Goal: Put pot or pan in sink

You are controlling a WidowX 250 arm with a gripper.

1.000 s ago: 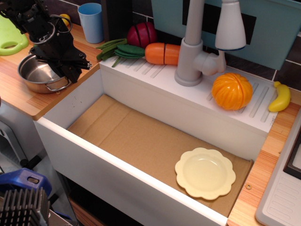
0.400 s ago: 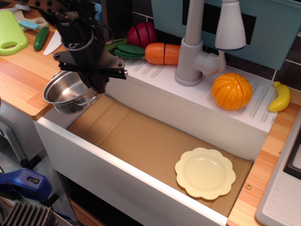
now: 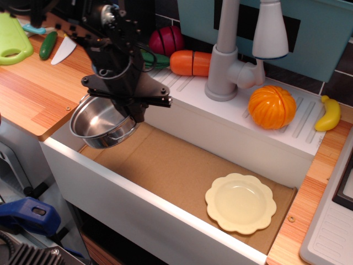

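Observation:
The small shiny steel pot (image 3: 102,124) hangs tilted in the air over the left end of the sink (image 3: 165,160), a white basin with a brown cardboard floor and a grey faucet (image 3: 229,49). My black gripper (image 3: 131,109) comes down from the upper left and is shut on the pot's right rim. A fingertip shows at the pot's right rim. The pot's floor is above the sink floor and not touching it.
A pale yellow scalloped plate (image 3: 240,202) lies on the sink floor at the right. An orange pumpkin (image 3: 272,106), banana (image 3: 329,114), carrot (image 3: 190,62) and red onion (image 3: 166,40) sit along the sink's back ledge. A wooden counter (image 3: 33,99) with a green board (image 3: 12,41), cucumber and knife is at left.
My gripper has lifted the pot off the wooden counter and carried it rightward over the sink's left wall, now over the left end of the basin.

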